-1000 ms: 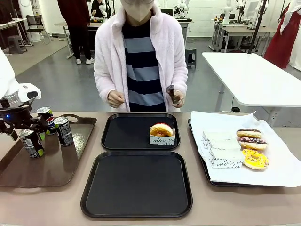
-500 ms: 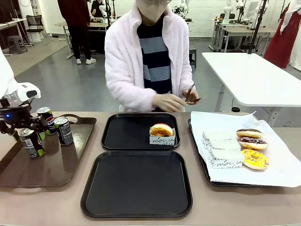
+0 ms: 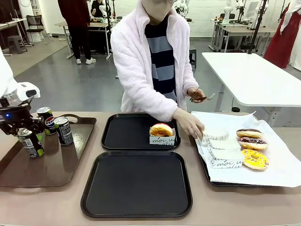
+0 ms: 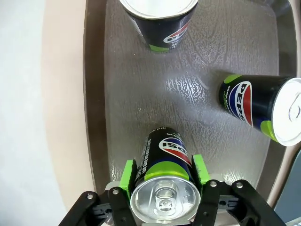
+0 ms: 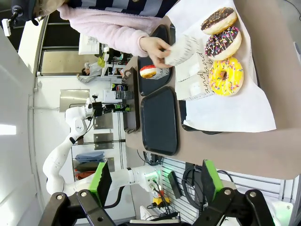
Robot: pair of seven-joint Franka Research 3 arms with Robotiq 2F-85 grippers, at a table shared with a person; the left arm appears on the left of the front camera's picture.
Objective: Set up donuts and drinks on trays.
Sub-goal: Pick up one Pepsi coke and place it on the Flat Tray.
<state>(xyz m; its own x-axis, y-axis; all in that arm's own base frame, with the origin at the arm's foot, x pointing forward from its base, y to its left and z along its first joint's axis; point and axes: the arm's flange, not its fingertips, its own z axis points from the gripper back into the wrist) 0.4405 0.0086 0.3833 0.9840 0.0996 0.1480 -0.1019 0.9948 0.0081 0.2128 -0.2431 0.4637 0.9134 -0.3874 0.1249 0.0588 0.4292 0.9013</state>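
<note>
My left gripper point(image 4: 163, 173) has its green pads point(image 4: 128, 173) pressed on both sides of a dark drink can point(image 4: 165, 153), which stands upright on the glossy brown tray point(image 3: 56, 169). In the front view this gripper point(image 3: 22, 130) sits at the top of that can point(image 3: 31, 145). Two more cans point(image 3: 63, 131) point(image 3: 45, 119) stand just behind it. One boxed donut point(image 3: 161, 133) rests on the far black tray point(image 3: 123, 134); the near black tray point(image 3: 137, 184) is bare. My right gripper point(image 5: 156, 184) hangs open high above the table, nothing between its fingers.
A paper-lined tray point(image 3: 282, 169) at the right holds three loose iced donuts point(image 3: 254, 159) and white boxes. The person's hand point(image 3: 189, 125) reaches over it onto a white box point(image 3: 217, 135); the other hand holds tongs point(image 3: 203, 97).
My left gripper's jaws have closed in onto the can. The person has leaned to the right and reached a hand down to the white boxes on the paper-lined tray.
</note>
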